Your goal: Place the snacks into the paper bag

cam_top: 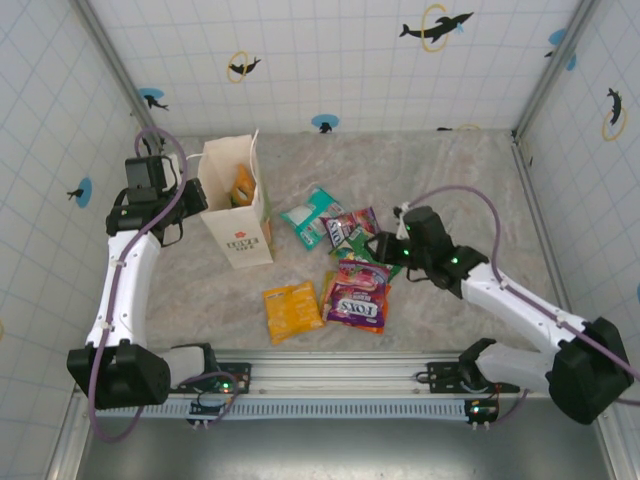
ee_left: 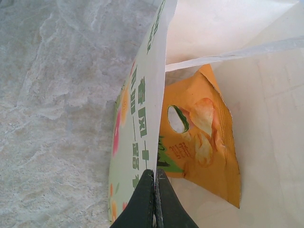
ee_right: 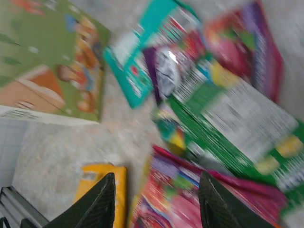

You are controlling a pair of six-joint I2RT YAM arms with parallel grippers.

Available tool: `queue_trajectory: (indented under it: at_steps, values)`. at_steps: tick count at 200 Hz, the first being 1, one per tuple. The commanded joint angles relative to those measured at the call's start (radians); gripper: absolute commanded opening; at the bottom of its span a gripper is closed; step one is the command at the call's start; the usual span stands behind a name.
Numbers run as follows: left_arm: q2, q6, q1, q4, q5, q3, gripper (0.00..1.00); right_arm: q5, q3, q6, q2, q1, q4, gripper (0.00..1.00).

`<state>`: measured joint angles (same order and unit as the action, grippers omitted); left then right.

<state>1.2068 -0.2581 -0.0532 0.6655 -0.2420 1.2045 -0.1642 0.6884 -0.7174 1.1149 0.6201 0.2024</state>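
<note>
**One packet bagged, six waiting on the table**

The tall white paper carrier bag [cam_top: 240, 205] stands upright at the left of the marbled table [cam_top: 450, 170], its mouth open. The left gripper [ee_left: 155, 190] has its jaws pressed together on the bag's left wall at the rim, which holds the opening apart. In the left wrist view, one orange-yellow glossy packet [ee_left: 204, 142] is already inside, leaning against the inner wall; its top shows through the mouth in the overhead view too.

The other snacks lie in a loose cluster right of the bag:
- a flat teal packet [cam_top: 312, 215], nearest the bag;
- a small multicoloured packet [cam_top: 355, 224] just beside it;
- a green packet [ee_right: 237, 123] partly overlapped by its neighbours;
- the purple-pink "FOX'S" candy bag [cam_top: 358, 298], nearer the arm bases, with another packet under it;
- a second orange-yellow packet [cam_top: 291, 310], lying apart on the near side.

The right gripper [cam_top: 380, 248] hovers over the middle of this cluster with its fingers [ee_right: 102, 204] spread wide and nothing between them. Its wrist picture is blurred, so which packet it is lined up on cannot be told, though the FOX'S bag and the green packet lie directly below.

By this count the task is early, with roughly one packet in seven stowed. Six pick-and-drop trips are left, while the left arm keeps the mouth open.
</note>
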Motion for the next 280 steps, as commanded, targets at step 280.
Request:
queue_trajectory:
  at_steps: [280]
  values:
    - [0.002,0.025,0.007,-0.007,-0.003,-0.044,0.0,-0.211,-0.244,-0.173,0.176,-0.031,-0.198,0.43]
